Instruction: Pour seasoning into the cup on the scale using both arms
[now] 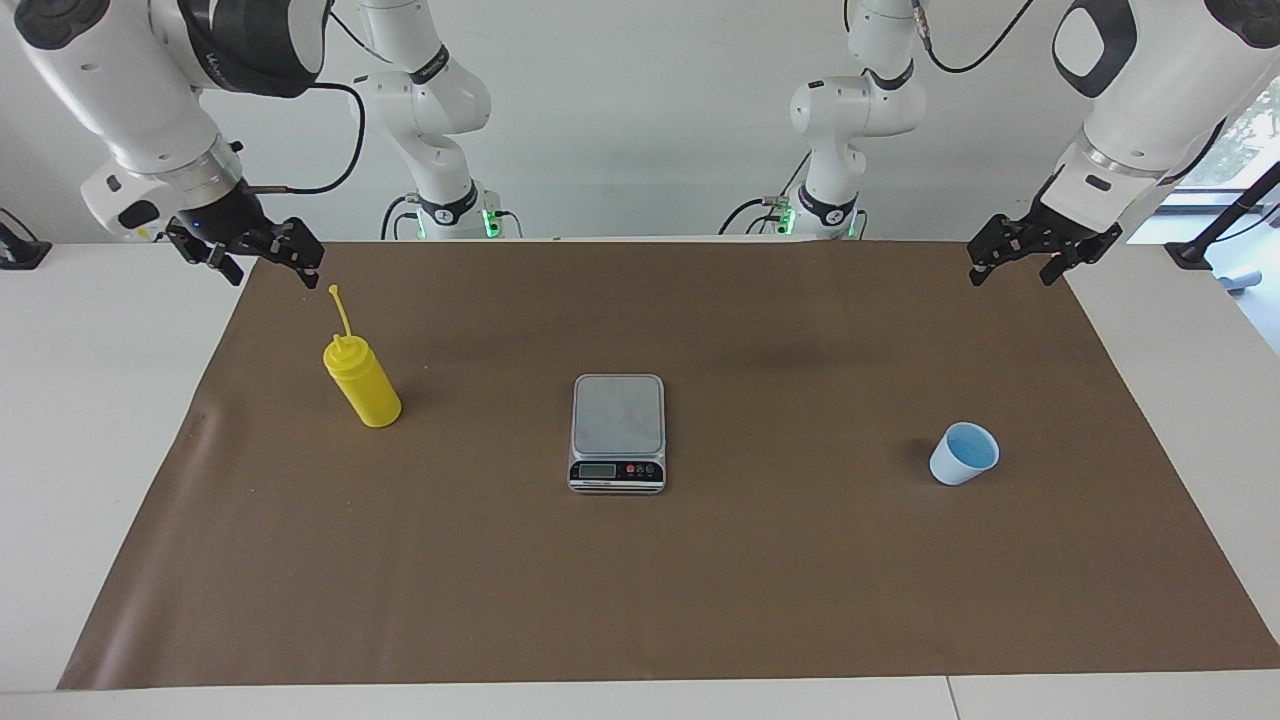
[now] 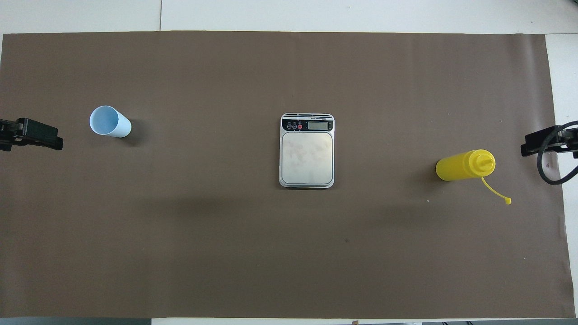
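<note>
Scale (image 1: 618, 432): stood mid-table on the brown mat (image 1: 640, 600), platform bare, black panel and LCD on the edge away from the robots.

Cup (image 1: 964, 453): light blue, upright, mouth up, empty as far as could be seen; toward the left arm's end of the table, well apart from the scale and not on it.

Seasoning (image 1: 362, 382): yellow squeeze bottle, upright, long axis vertical, cone nozzle on top with its cap off and dangling on the strap toward the robots; toward the right arm's end, also well apart from the scale.

Left gripper (image 1: 1030, 252): hung over the mat's edge at its own end, holding nothing. The cup lay out from it, farther from the robots, making this the nearer arm for the cup. Fingers were fully open.

Right gripper (image 1: 262, 252): hung over the mat's corner, empty, high above and off to the side of the bottle's strap; the bottle stood just out from it, clearly this arm's item. Fingers likewise fully open.

Judgement: nothing begun; cup must reach the platform first.
</note>
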Robot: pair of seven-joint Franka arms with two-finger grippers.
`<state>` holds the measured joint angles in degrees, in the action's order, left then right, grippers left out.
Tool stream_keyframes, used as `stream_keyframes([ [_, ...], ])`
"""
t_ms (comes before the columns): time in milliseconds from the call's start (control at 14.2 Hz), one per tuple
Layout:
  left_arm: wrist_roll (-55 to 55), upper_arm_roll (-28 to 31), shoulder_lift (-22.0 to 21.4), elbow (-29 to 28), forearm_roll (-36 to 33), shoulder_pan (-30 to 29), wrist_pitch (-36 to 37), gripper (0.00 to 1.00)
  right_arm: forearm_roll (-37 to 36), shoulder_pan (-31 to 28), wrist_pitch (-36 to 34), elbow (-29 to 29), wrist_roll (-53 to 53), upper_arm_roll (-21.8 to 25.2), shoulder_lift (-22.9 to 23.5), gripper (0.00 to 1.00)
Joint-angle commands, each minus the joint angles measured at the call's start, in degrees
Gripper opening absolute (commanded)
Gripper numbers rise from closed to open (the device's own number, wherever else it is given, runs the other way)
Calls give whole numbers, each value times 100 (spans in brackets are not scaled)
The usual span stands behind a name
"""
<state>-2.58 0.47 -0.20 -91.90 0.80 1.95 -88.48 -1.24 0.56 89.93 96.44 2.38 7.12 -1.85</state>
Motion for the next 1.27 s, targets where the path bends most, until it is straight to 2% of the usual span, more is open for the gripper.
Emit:
stream_keyframes([
  [0, -111, -3, -103, -161, -80, -36, -178, 100, 80, -12, -54, -2, 79, 0, -53, 100],
  [283, -103, -3, -103, -179, -72, -28, -257, 100, 80, -12, -46, 50, 26, 0, -70, 100],
  [565, -50, -3, -111, -196, -71, -28, -196, 100, 80, 136, 323, 42, 26, 0, -62, 100],
  [707, -111, -3, -59, -240, -71, -45, -493, 100, 80, 172, 262, 77, 26, 0, -88, 100],
  [919, -120, -3, 230, -345, -80, -141, -1151, 100, 132, -143, 314, 86, -61, 44, -71, 100],
  [1060, -129, -3, 485, -425, -80, -159, -1556, 100, 639, -231, 323, -19, -665, 70, -27, 100],
  [1201, -146, -3, 775, -512, -80, -168, -2004, 100, 957, -573, 280, -11, -1001, 88, -18, 100],
])
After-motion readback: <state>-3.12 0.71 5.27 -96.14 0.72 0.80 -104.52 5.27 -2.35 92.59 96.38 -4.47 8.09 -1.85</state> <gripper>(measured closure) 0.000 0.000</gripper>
